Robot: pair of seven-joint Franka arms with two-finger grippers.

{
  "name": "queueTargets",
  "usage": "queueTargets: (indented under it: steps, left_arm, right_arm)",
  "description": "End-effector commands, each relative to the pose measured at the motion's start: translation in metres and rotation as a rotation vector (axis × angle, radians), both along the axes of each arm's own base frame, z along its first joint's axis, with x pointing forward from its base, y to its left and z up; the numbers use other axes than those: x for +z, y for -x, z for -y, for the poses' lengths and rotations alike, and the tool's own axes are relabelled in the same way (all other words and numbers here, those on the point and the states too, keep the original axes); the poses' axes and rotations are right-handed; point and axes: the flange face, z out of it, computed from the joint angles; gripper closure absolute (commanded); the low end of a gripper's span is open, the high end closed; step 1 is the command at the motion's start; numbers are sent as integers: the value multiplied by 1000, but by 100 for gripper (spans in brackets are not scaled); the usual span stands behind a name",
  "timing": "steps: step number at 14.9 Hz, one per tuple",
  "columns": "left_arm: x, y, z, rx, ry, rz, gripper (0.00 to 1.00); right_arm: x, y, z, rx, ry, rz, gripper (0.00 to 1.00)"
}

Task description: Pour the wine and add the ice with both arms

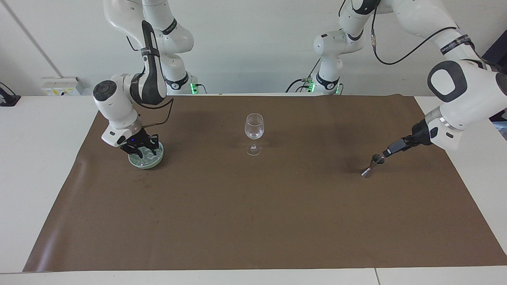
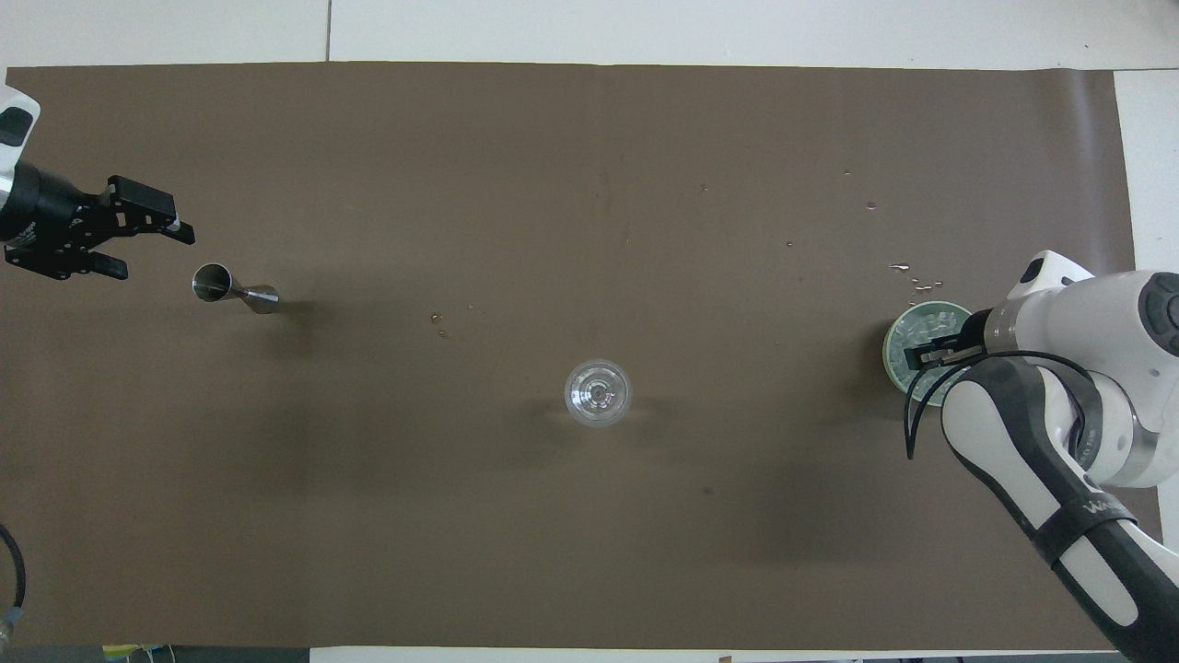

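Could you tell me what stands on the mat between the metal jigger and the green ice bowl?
Only the wine glass, roughly midway between jigger and bowl; the overhead view shows it best.

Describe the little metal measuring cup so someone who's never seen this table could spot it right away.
On the brown mat, look toward the left arm's end. The measuring cup stands there alone, shiny steel and hourglass-shaped, unlike the clear wine glass mid-mat.
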Motion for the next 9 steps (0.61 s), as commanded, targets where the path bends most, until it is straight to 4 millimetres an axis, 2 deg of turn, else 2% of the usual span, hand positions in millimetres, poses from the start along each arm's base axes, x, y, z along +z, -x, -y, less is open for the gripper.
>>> queueTargets:
  steps: [1, 3, 5, 9]
  left_arm:
    - [29, 29, 35, -124, -82, 23, 0]
    - [45, 35, 43, -141, -97, 50, 0]
    - [60, 38, 70, -186, -99, 80, 0]
    - [92, 46, 70, -205, -132, 72, 0]
  right_arm:
    - [-1, 3, 2, -15, -6, 8, 49]
    - [-2, 3, 3, -13, -6, 8, 49]
    - [-2, 4, 3, -15, -6, 8, 49]
    - [-5, 6, 11, -10, -5, 7, 49]
